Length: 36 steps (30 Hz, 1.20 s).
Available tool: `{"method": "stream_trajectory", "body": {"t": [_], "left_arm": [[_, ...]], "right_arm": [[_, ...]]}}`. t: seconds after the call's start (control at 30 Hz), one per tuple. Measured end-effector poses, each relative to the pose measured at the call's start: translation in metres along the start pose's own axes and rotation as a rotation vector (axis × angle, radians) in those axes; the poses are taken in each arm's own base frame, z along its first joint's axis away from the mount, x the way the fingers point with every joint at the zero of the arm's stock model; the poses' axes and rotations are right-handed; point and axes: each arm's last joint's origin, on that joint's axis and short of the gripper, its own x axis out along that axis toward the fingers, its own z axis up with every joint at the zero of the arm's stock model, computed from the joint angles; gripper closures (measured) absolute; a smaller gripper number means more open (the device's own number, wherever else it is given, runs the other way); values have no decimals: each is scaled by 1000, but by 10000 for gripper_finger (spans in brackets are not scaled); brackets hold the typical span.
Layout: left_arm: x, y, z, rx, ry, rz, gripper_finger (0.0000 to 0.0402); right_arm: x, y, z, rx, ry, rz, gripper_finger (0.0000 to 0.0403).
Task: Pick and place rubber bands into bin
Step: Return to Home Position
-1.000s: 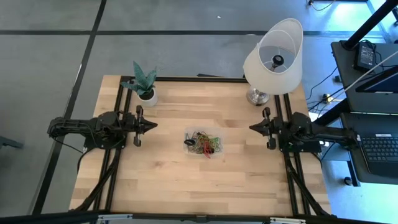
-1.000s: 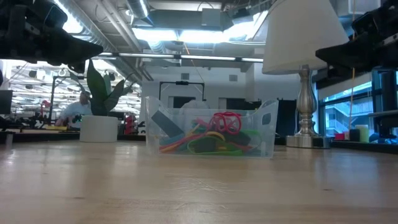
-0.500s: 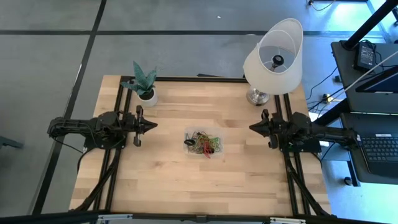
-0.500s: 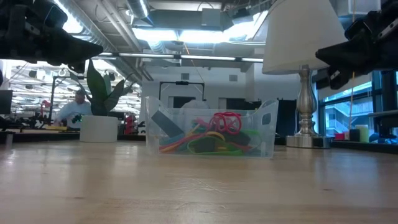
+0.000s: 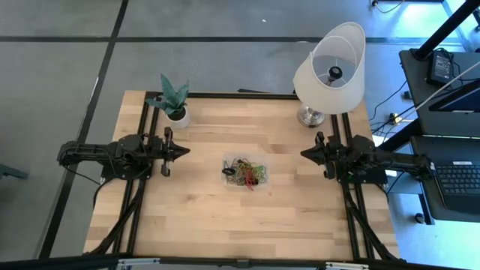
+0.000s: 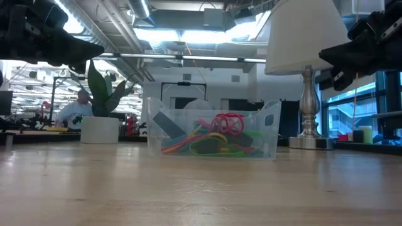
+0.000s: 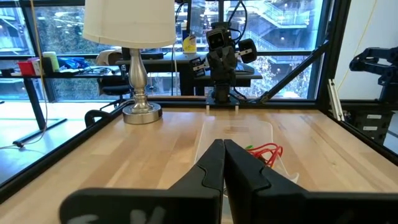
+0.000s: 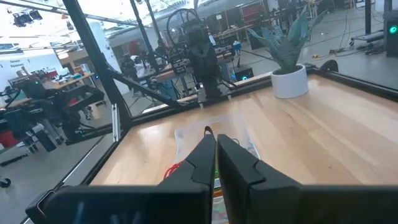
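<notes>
Spotting no loose loops on the near table (image 5: 225, 217). Showing the rubber bands (image 6: 217, 137) heaped inside the bin (image 6: 269, 135) at mid-table. Hovering at the left and right edges, well apart from it: left gripper (image 5: 185, 151) and right gripper (image 5: 303, 154), both pinched together, carrying nothing. Judging collecting done, only parking pending. Standing far: plant pot (image 5: 178, 116), lamp (image 5: 330, 67).

Tabletop (image 5: 225, 214): pale wood planks, smooth, low sheen. Bin (image 6: 268, 137): clear plastic, glossy walls. Rubber bands (image 6: 227, 123): smooth coloured rubber. Lamp stem (image 6: 307, 100): polished metal. Lamp shade (image 6: 301, 37): white, matt. Plant pot (image 6: 100, 130): white, matt. Left gripper (image 5: 184, 151), right gripper (image 5: 303, 153): dark, matt.
</notes>
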Motion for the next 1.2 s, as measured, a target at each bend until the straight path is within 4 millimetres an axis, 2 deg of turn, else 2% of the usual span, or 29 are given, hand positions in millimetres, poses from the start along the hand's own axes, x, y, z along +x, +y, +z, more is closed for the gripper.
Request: {"method": "stream_trajectory", "body": {"t": [1.2], "left_arm": [[0,0,0,0,0,0,398]], "right_arm": [[0,0,0,-1,0,0,389]]}}
